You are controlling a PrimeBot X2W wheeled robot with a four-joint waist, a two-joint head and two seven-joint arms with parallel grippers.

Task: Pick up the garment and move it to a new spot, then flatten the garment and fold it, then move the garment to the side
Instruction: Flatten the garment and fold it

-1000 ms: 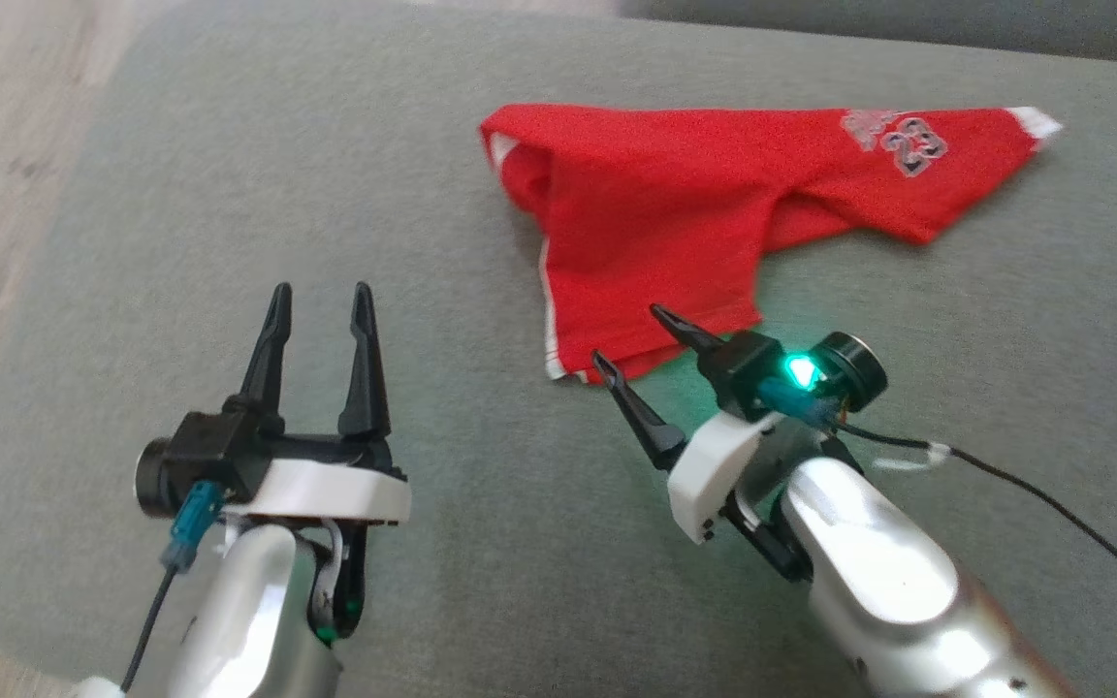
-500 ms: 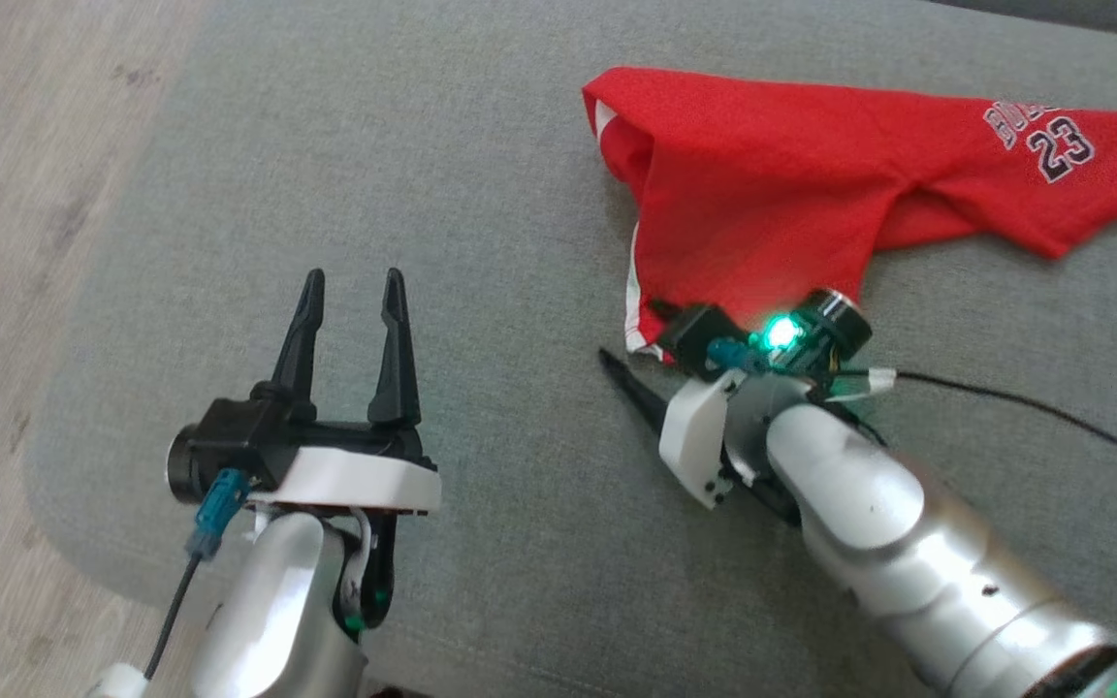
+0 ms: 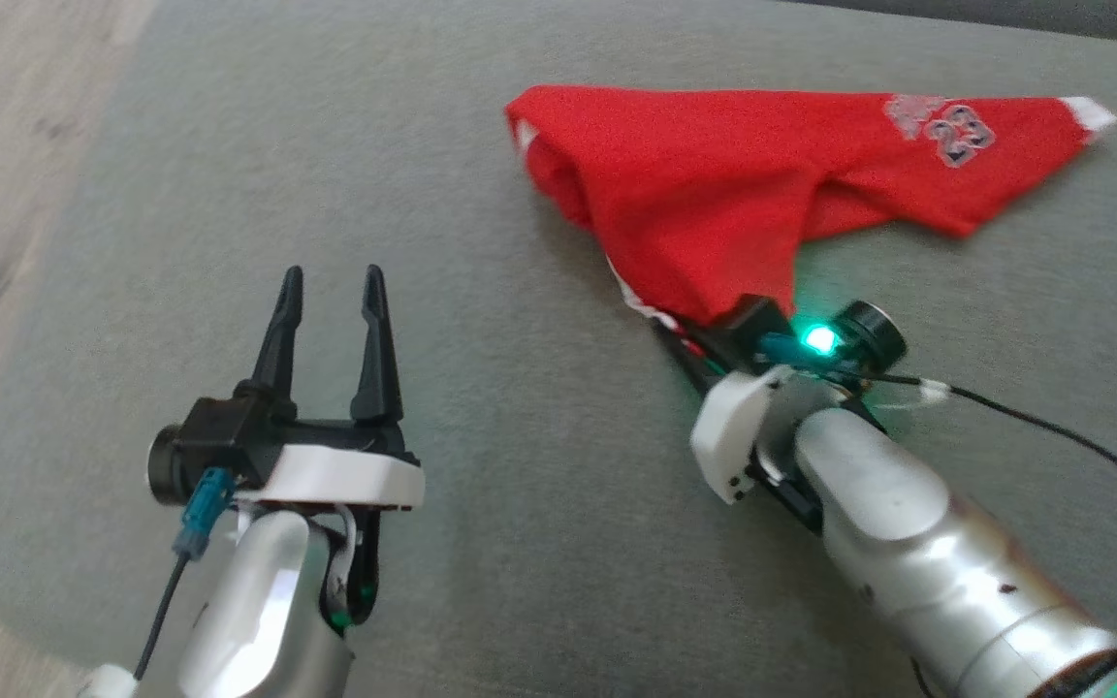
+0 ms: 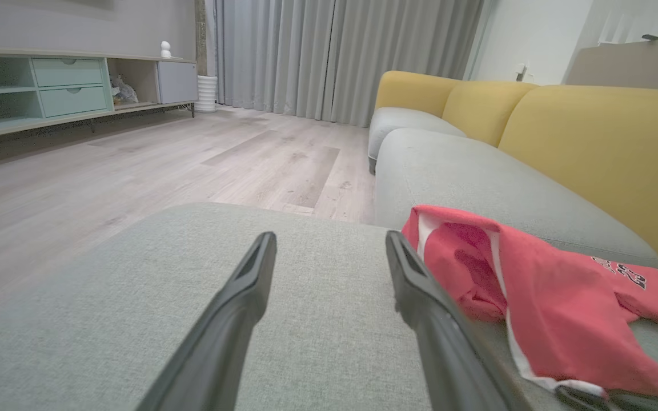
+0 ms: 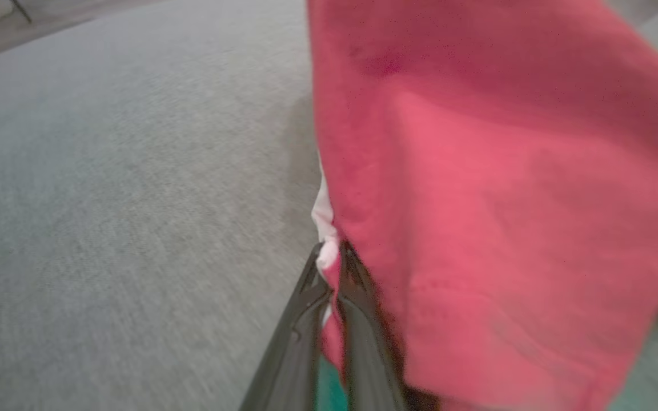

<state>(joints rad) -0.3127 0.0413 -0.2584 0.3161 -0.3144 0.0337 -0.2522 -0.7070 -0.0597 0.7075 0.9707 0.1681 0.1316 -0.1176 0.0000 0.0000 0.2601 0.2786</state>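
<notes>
Right gripper (image 5: 329, 257), clamped shut on the white-trimmed hem corner of the red garment (image 3: 714, 184). Left gripper (image 3: 326, 286), fingers spread apart, empty, well apart from the cloth. Garment crumpled on the grey sofa cushion (image 3: 423, 145), near corner raised. Probably soft, light, limp; likely to drape and bunch; best held at hems or corners.

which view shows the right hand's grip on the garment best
The right wrist view: the right hand is shut on the white-trimmed hem of the garment, close up. In the head view the gripper's own housing hides part of the pinch. The left wrist view shows the garment side-on, the grip barely visible at the bottom edge.
</notes>
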